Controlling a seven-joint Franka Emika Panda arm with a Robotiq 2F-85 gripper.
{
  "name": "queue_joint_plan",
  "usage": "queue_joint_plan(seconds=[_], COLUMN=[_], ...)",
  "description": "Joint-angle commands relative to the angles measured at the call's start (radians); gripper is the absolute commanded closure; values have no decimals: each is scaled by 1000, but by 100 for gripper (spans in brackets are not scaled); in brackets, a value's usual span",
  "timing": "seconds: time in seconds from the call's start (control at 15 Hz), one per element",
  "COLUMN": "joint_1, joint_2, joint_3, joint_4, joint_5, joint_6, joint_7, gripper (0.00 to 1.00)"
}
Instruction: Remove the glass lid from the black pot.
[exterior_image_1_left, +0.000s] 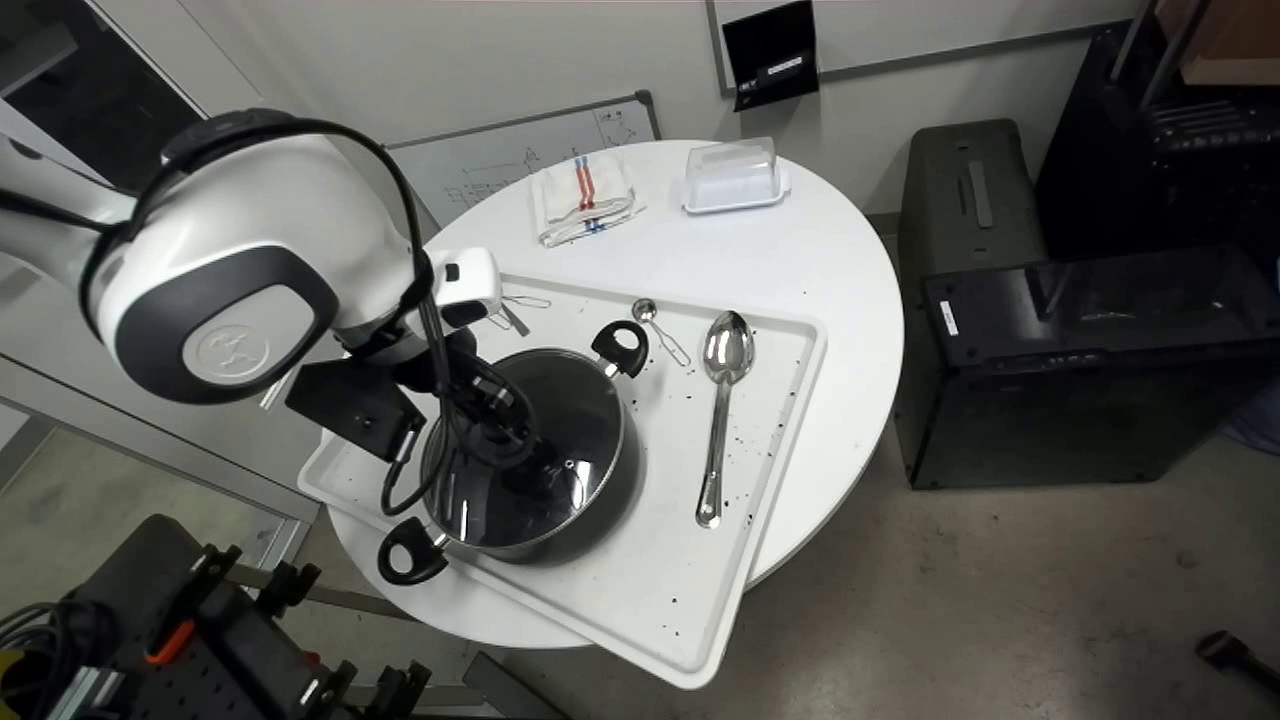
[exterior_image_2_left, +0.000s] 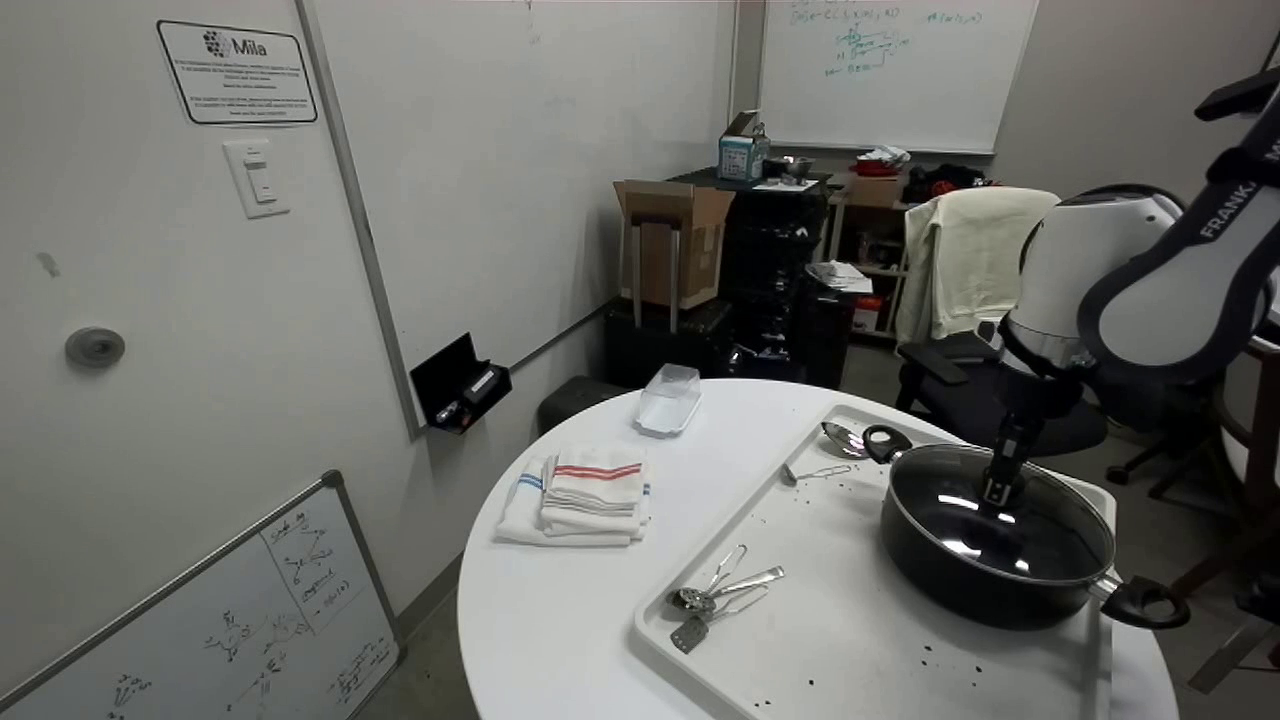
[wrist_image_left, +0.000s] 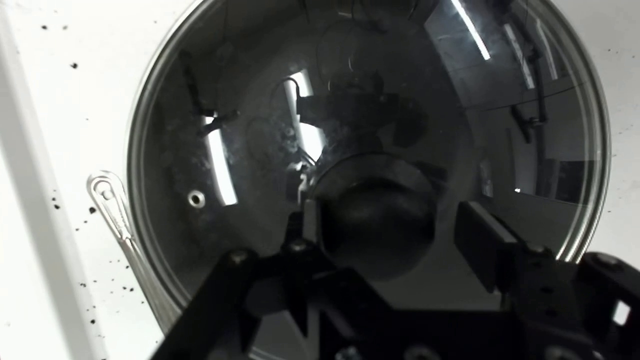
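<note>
The glass lid (exterior_image_1_left: 583, 410) sits on the black pot (exterior_image_1_left: 612, 492). In an exterior view the lid (exterior_image_2_left: 1045, 530) lies level on the pot (exterior_image_2_left: 960, 585), with its loop handles sticking out at opposite sides. In the wrist view the lid (wrist_image_left: 250, 75) fills most of the picture and its dark round knob (wrist_image_left: 377, 225) stands between my fingers. My gripper (wrist_image_left: 390, 227) is open around the knob. The left finger is close beside it, and a gap shows at the right finger; contact at the left cannot be told. The gripper (exterior_image_2_left: 1000, 487) points down over the lid's middle.
The pot stands on a white tray (exterior_image_1_left: 670, 590) on a round table (exterior_image_1_left: 850, 290). A large metal spoon (exterior_image_1_left: 722, 390) and a small spoon (exterior_image_1_left: 645, 311) lie beside it. Small utensils (exterior_image_2_left: 715, 605), folded towels (exterior_image_2_left: 595, 490) and a clear-lidded dish (exterior_image_2_left: 668, 405) lie further off.
</note>
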Motion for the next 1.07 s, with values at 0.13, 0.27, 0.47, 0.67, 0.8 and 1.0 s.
queue_joint_plan(seconds=[0.13, 0.27, 0.47, 0.67, 0.8, 1.0], joint_1=[-15, -16, -18, -9, -1, 11], joint_2=[11, 12, -10, -61, -92, -144], joint_3=[12, 13, 15, 6, -2, -13], joint_4=[6, 6, -7, -38, -57, -83], joint_5=[-11, -11, -11, -27, -42, -70], joint_6=[30, 30, 24, 14, 10, 4], joint_7=[10, 9, 5, -1, -2, 0], gripper=[75, 75, 75, 75, 75, 75])
